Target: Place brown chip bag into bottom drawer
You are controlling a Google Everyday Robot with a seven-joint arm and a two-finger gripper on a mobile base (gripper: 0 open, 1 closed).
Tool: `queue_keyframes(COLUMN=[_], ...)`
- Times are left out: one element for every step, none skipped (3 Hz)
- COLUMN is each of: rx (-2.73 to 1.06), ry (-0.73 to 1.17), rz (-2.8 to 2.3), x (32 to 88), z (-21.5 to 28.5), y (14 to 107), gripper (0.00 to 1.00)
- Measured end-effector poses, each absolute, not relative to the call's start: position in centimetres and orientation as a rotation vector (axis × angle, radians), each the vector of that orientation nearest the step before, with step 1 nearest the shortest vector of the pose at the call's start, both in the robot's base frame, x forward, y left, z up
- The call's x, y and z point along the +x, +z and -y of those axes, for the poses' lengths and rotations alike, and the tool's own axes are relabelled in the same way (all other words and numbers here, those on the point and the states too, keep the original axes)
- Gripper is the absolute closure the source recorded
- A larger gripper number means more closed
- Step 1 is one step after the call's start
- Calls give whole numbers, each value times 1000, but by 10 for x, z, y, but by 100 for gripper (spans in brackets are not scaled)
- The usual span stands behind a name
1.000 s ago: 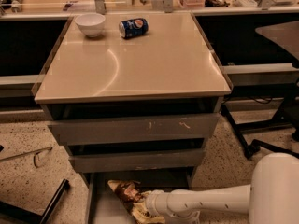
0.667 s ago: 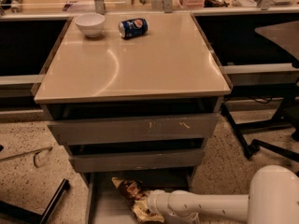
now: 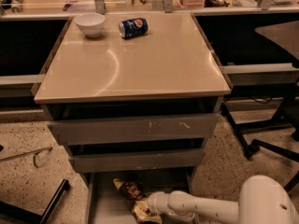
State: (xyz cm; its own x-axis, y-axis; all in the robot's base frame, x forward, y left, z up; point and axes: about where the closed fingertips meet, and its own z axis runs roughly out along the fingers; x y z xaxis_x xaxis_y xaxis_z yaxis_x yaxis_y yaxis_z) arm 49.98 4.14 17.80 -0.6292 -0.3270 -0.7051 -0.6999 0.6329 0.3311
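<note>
The brown chip bag lies crinkled on the flat grey floor of the bottom drawer, which is pulled out below the two upper drawers. Its pale yellow end sits against my gripper, at the tip of my white arm reaching in from the lower right. The gripper is down inside the drawer, right at the bag's near end.
A white bowl and a blue soda can lying on its side are at the back of the cabinet top. The two upper drawers overhang the tray. Chair legs stand to the right, a dark bar at lower left.
My arm has drawn a little lower and to the right. The bag still lies in the bottom drawer at the gripper tip.
</note>
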Motion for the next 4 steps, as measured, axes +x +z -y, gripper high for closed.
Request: queue_keyframes(rx=[-790,-790,-790,-790], ry=[803,803,803,803], rz=[-2251,-2251,-2251,-2251], x=[503,503,503,503], z=[-40,-40,-40,-40], y=[175,175,175,175], gripper=[82,58,35,13])
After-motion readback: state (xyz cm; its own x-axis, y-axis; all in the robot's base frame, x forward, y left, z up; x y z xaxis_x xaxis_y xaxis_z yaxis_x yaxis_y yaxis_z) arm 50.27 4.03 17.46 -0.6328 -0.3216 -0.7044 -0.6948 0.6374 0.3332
